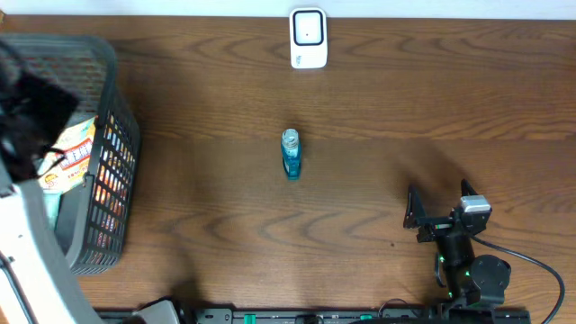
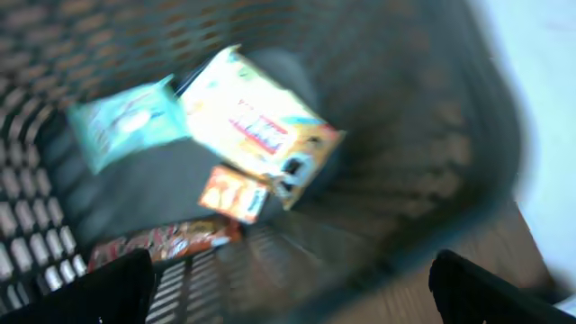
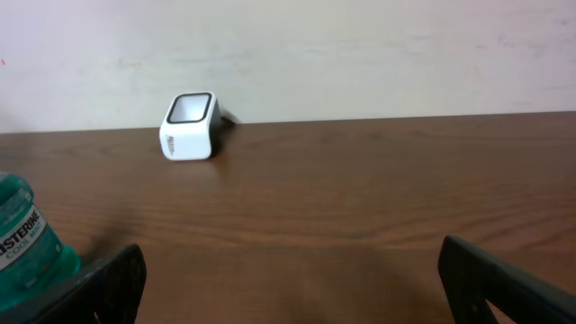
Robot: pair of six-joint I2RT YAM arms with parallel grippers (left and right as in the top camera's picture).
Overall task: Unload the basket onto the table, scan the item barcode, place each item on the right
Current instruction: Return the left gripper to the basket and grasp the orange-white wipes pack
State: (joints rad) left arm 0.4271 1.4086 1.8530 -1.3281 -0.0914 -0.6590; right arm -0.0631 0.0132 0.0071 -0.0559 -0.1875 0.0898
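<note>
1 bottle (image 1: 291, 153), 1 scanner (image 1: 308, 39), 1 basket (image 1: 117, 171) and 4 packets (image 2: 261, 126) in it.

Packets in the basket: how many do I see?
4: teal packet at upper left, yellow packet at centre, small orange packet under it, red packet lowest. Blurred view; more may be hidden.

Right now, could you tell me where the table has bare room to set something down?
Bare wood lies between the basket and the bottle, and between the bottle and the right arm. Right of the scanner, the far edge is free too. The basket is crowded with packets, with the left arm over it.
</note>
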